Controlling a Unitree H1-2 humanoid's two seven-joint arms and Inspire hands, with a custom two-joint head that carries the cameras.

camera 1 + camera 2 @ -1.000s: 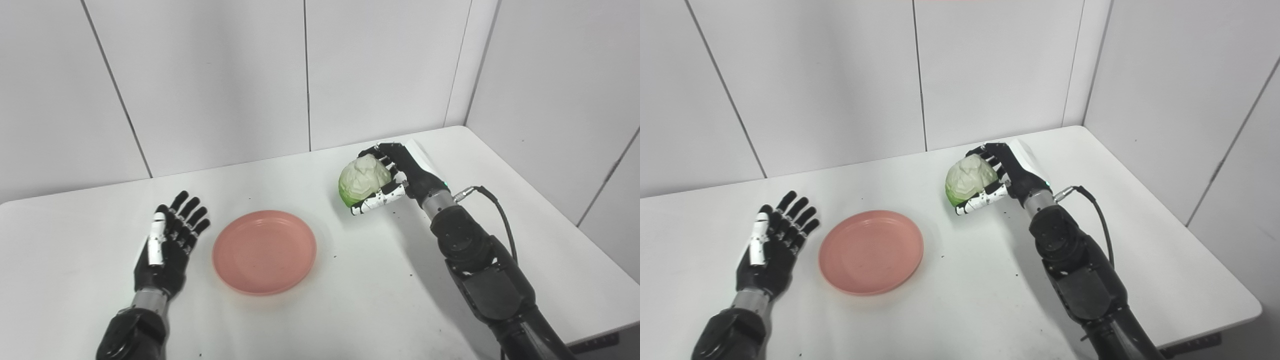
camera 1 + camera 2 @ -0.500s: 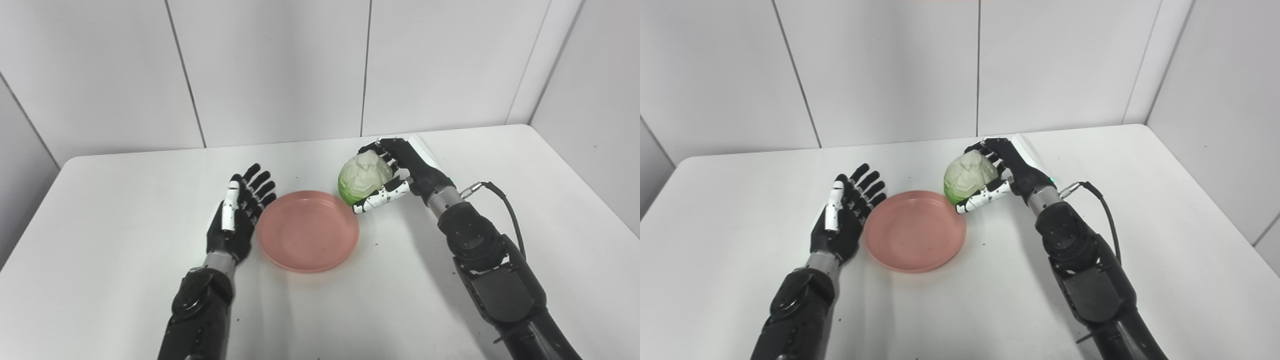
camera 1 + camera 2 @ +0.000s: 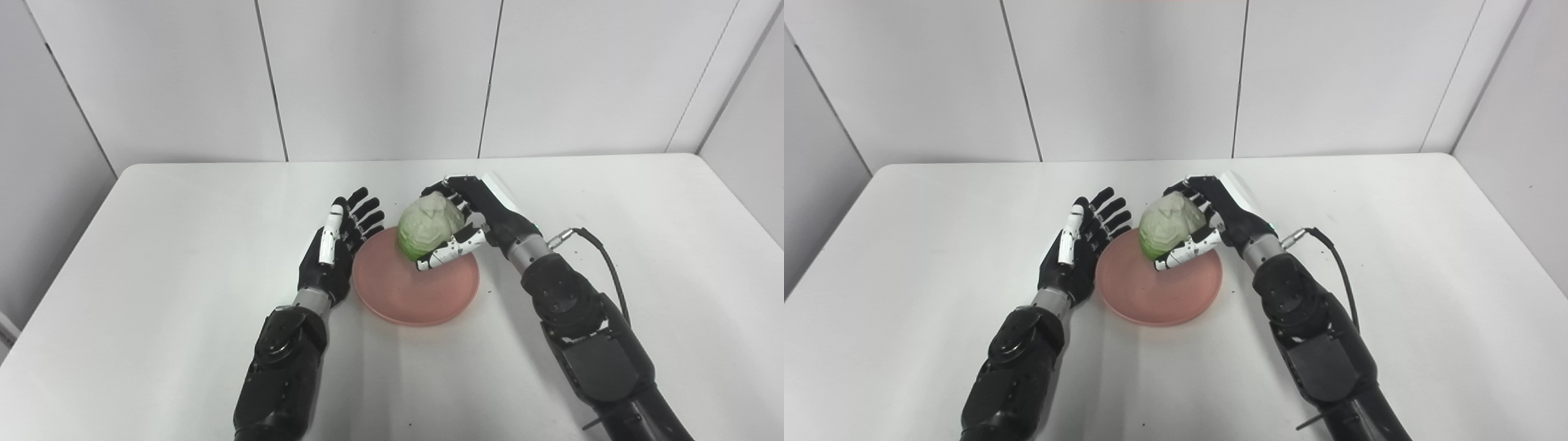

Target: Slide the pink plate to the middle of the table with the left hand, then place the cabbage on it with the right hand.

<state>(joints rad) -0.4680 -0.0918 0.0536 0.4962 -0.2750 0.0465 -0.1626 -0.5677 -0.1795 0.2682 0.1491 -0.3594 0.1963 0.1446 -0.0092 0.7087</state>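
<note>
Left robot hand: I see it spread flat, palm up, just beside the left rim of the plate.
Right robot hand: I see it wrapped around the cabbage.
Pale green round cabbage: over the plate's far edge.
Round pink plastic plate: mid white table.

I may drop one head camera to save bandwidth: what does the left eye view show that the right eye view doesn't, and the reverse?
Only the left eye view: a small pale object past the table's left edge, in the bottom corner.
Only the right eye view: a longer stretch of the table's right edge.
Both: the right hand shut on the cabbage over the far side of the pink plate, and the left hand open at the plate's left rim.
</note>
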